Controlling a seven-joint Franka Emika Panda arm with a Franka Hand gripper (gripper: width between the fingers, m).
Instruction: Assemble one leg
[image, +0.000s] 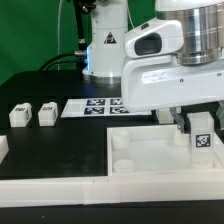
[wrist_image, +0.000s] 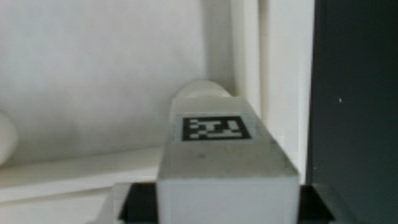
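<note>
My gripper (image: 197, 122) is shut on a white leg (image: 202, 137) with a black-and-white marker on its face. It holds the leg upright over the near corner, on the exterior view's right, of the large white tray (image: 150, 160). In the wrist view the leg (wrist_image: 222, 150) stands between my dark fingers (wrist_image: 139, 205), marker facing the camera, above a round corner socket (wrist_image: 199, 92) of the tray (wrist_image: 89, 90). Whether the leg touches the socket I cannot tell. Two more legs (image: 20, 115) (image: 46, 113) lie on the black table at the exterior view's left.
The marker board (image: 92, 105) lies behind the tray near the robot base. A white part (image: 3, 150) shows at the exterior view's left edge. A low white rim (image: 50, 190) runs along the table's front. The tray's near-left socket (image: 121, 143) stands empty.
</note>
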